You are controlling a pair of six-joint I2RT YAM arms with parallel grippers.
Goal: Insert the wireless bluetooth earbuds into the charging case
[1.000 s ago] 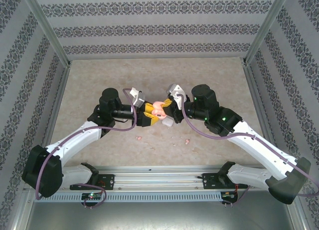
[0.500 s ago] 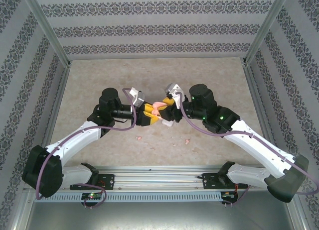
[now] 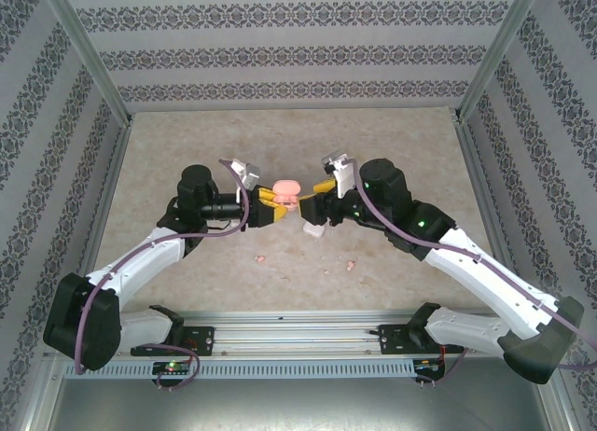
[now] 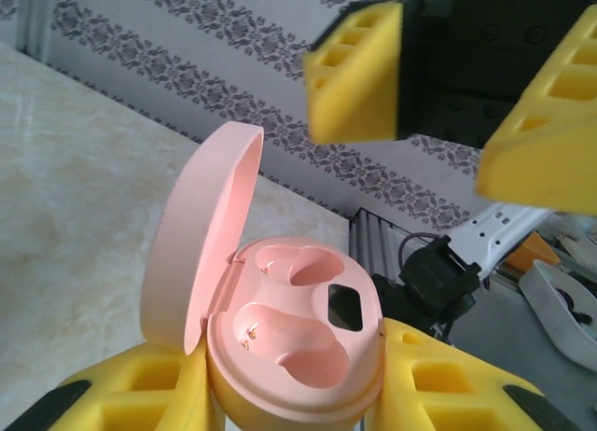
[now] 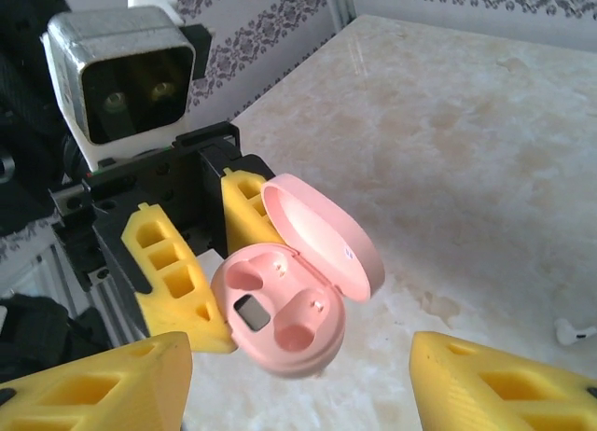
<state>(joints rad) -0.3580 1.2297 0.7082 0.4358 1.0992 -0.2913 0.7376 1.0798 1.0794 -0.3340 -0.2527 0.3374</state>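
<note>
Much bare table (image 3: 280, 142) around pink case (image 3: 285, 189).

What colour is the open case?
Pale pink, inside and out. The charging case shows best in the left wrist view.

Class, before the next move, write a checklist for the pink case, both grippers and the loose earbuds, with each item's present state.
1. The left gripper clamps the pink case: ok.
2. The lid is open: ok.
3. The wells are empty: ok.
4. The right gripper is open, apart from the case: ok.
5. An earbud in the right gripper: not ok; two pink earbuds lie on the table.
</note>
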